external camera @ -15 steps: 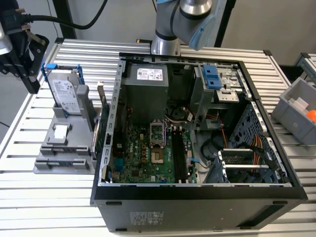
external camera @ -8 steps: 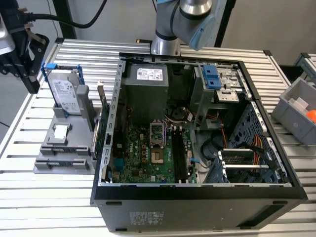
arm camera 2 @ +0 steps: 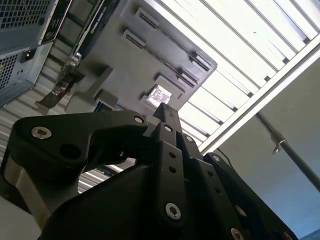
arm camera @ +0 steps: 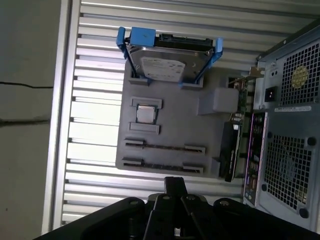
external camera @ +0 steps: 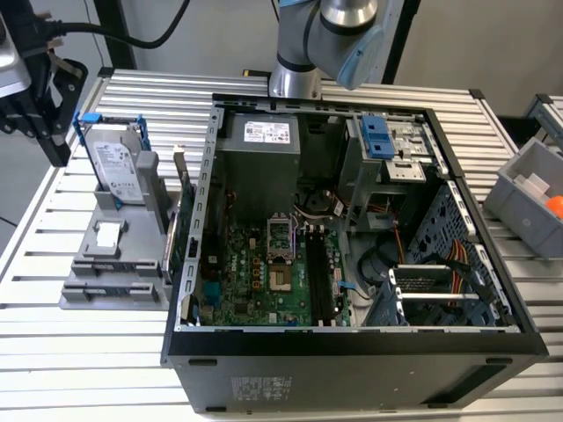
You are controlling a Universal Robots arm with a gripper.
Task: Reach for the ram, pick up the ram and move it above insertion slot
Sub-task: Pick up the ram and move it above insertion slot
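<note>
Black and link-armed, the gripper (arm camera: 175,184) has its fingers drawn together with nothing between them. It hangs above the edge of the grey moulded fixture tray (arm camera: 175,125) and touches nothing, so note the reach as under way and the pick as not yet made.

The ram (arm camera: 165,146), a thin dark strip of circuit board, appears to stand on edge between two slotted end holders in that tray. It sits in the second holder row out from the gripper. A like row lies nearer the gripper, and I cannot tell whether that one is filled.

Treat the ram as light and stiff, but thin and easily harmed. It should not sag, yet a skewed pull could bind it in the holders or strain the board. In my judgement you should take it across its two flat faces, near mid-length on the exposed upper edge, keeping off the contact edge seated below.

Beyond it lie a square silver processor chip (arm camera: 145,114) and a silver hard drive in a blue plastic caddy (arm camera: 167,62), propped at the tray's far end. The tray rests on the ribbed aluminium surface (arm camera: 95,100).

Farthest is the open black computer case (external camera: 352,352), just beside the tray. The long black insertion slot (external camera: 318,281) on its green motherboard (external camera: 255,272) is well apart from the gripper.
</note>
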